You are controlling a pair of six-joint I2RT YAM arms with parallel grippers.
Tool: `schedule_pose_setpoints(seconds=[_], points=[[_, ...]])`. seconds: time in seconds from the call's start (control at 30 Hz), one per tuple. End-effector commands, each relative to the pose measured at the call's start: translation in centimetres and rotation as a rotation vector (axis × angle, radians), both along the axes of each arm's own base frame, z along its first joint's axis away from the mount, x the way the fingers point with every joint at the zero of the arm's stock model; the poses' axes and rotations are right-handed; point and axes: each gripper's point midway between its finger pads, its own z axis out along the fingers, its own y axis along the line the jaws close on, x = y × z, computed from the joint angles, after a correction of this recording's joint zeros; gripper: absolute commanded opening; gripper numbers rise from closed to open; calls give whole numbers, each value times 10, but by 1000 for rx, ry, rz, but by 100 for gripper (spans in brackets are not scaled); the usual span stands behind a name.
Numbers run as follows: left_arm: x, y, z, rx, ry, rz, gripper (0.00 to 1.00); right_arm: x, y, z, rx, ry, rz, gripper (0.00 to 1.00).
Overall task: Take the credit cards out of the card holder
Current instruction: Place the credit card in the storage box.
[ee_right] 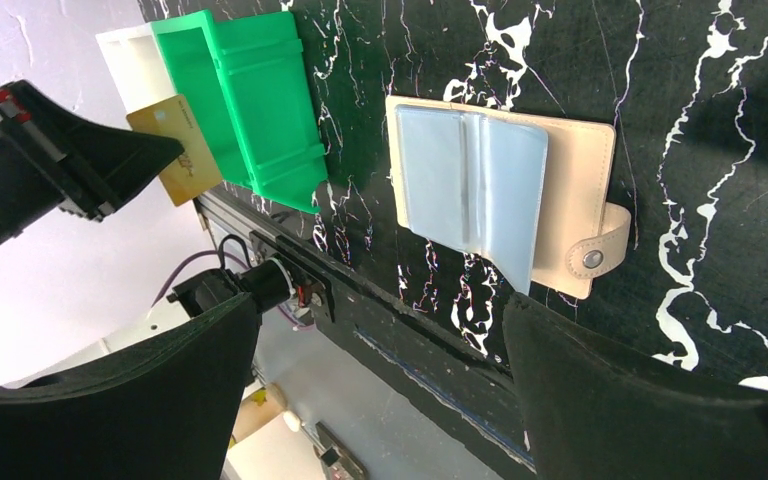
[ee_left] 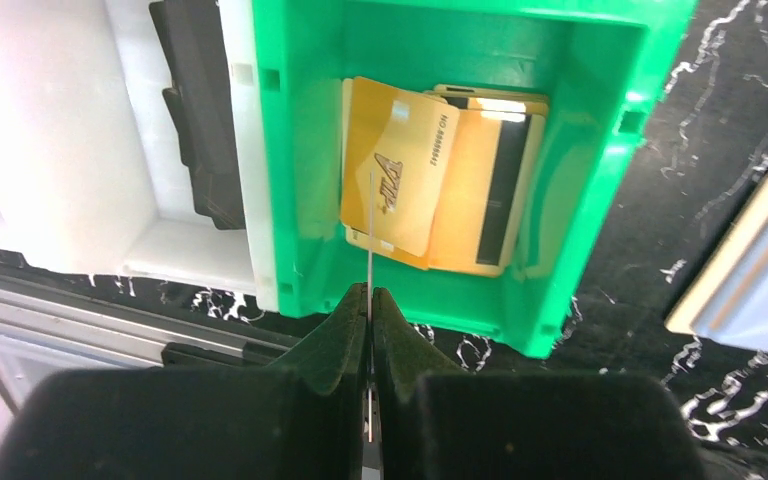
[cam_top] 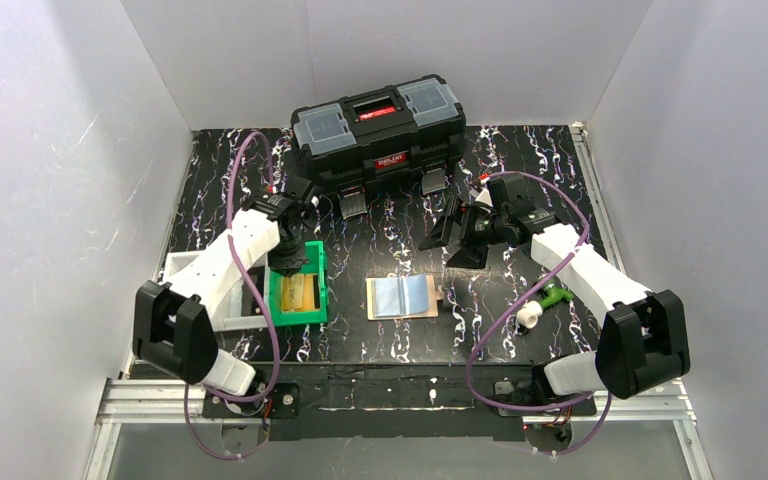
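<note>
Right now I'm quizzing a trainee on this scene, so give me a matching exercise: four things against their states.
Things:
1. left gripper
2. right gripper
3. card holder
4. green bin

States:
a. spread open
b. jaws apart, gripping nothing
c. gold cards lying inside
d. shut on one gold card

Pairs: 1-d, 2-b, 3-a, 4-c.
</note>
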Motion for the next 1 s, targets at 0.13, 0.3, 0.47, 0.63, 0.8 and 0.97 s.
schedule_pose_setpoints(seconds=[0.13,0.3,0.47,0.63,0.8,0.97], points=[[5,17,-18,131,51,-26,0,-1,-1,16,14,-72,10,98],[7,15,-25,126,57,-26,29,-2,-2,17,9,-72,15,98],[11,10,-16,95,24,-35,63,-1,-5,14,-23,-70,18,98],[14,4,5,43,-26,-49,74,-1,-6,8,-45,-58,14,98],[16,-13,28,-68,-83,-73,77,-1,-6,4,-91,-68,6,98],[16,-41,46,-248,-146,-122,81,-3,3,-5,-150,-56,20,98]])
